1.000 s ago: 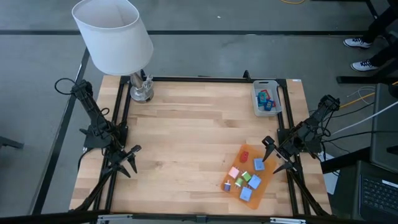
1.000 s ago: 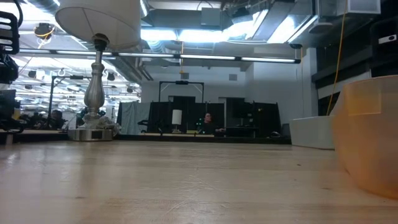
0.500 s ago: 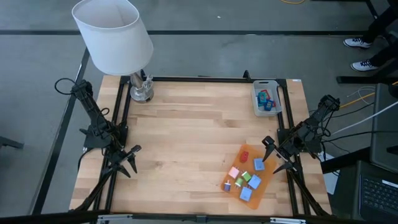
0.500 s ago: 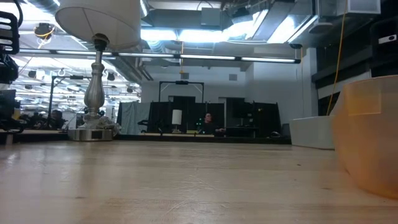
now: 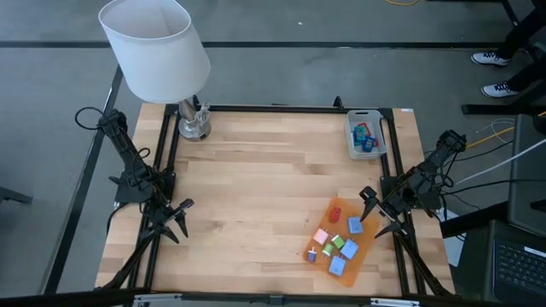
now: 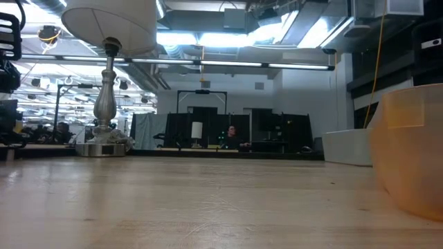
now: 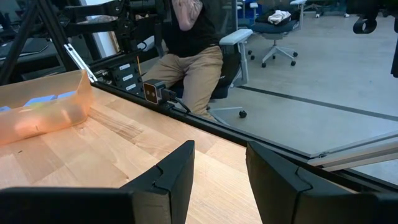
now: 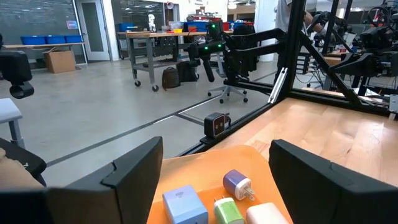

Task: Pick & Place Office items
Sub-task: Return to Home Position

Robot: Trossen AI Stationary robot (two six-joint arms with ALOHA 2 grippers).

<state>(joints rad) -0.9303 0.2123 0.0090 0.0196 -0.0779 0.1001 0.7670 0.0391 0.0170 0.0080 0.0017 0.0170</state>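
Several small office items, blue, pink, green and red pieces [image 5: 339,244], lie in an orange bin [image 5: 368,246] at the table's near right; some show in the right wrist view [image 8: 184,201]. More pieces [image 5: 366,136] lie in the grey tray [image 5: 353,147] at the far right. My right gripper [image 5: 373,214] is open, just right of the bin, touching nothing. My left gripper [image 5: 181,218] is open and empty at the table's near left; its fingers show in the left wrist view [image 7: 217,180].
A lamp with a white shade [image 5: 154,47] stands on its silver base [image 5: 194,126] at the far left corner. The table has a black frame [image 5: 281,109] along its edges. A seated person [image 7: 189,56] shows beyond the table's near edge.
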